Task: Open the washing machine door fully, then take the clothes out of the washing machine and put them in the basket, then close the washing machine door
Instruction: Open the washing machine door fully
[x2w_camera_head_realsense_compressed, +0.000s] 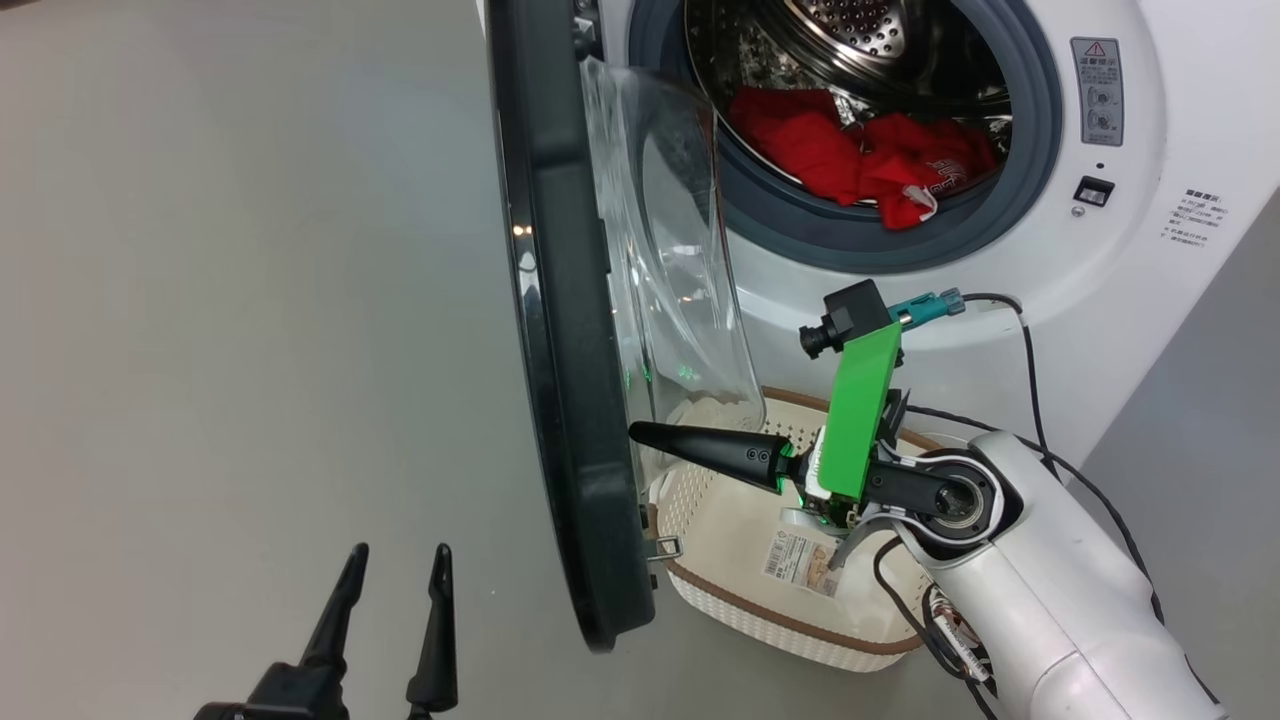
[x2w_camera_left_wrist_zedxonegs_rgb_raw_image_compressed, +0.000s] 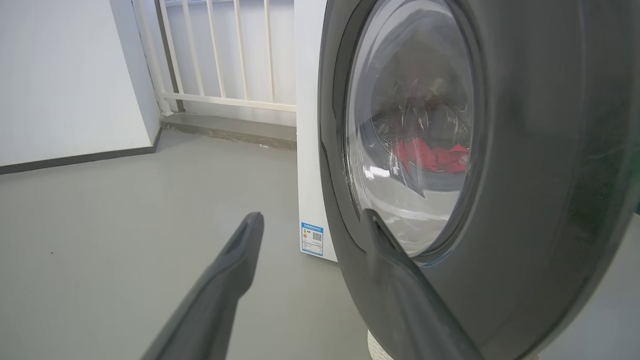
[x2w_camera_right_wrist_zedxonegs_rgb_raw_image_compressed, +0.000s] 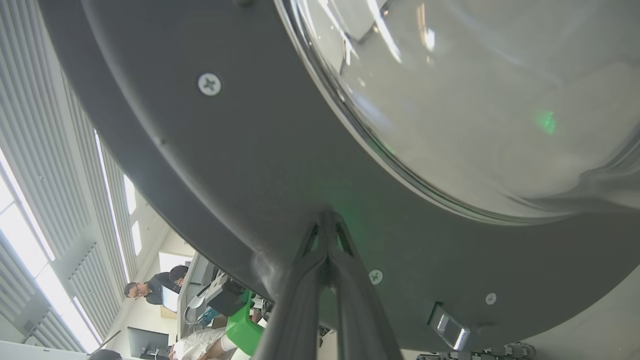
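Observation:
The washing machine door (x2w_camera_head_realsense_compressed: 560, 350) stands edge-on, swung out from the white washing machine (x2w_camera_head_realsense_compressed: 1150, 150), its clear glass bowl (x2w_camera_head_realsense_compressed: 670, 250) bulging toward the drum. Red clothes (x2w_camera_head_realsense_compressed: 860, 160) lie inside the steel drum. The cream basket (x2w_camera_head_realsense_compressed: 690, 505) sits on the floor below the opening, behind the door. My right gripper (x2w_camera_head_realsense_compressed: 640, 432) is shut, and its tips press against the door's inner rim (x2w_camera_right_wrist_zedxonegs_rgb_raw_image_compressed: 225, 175) above the basket. My left gripper (x2w_camera_head_realsense_compressed: 395, 580) hangs open on the door's outer side (x2w_camera_left_wrist_zedxonegs_rgb_raw_image_compressed: 525, 175), apart from it. The clothes (x2w_camera_left_wrist_zedxonegs_rgb_raw_image_compressed: 432, 157) show through the glass.
Bare grey floor (x2w_camera_head_realsense_compressed: 250, 300) stretches left of the door. A white railing (x2w_camera_left_wrist_zedxonegs_rgb_raw_image_compressed: 220, 55) and a wall stand beyond the machine's side. Black cables (x2w_camera_head_realsense_compressed: 1030, 380) trail from my right arm. Two people (x2w_camera_right_wrist_zedxonegs_rgb_raw_image_compressed: 150, 287) sit far off in the right wrist view.

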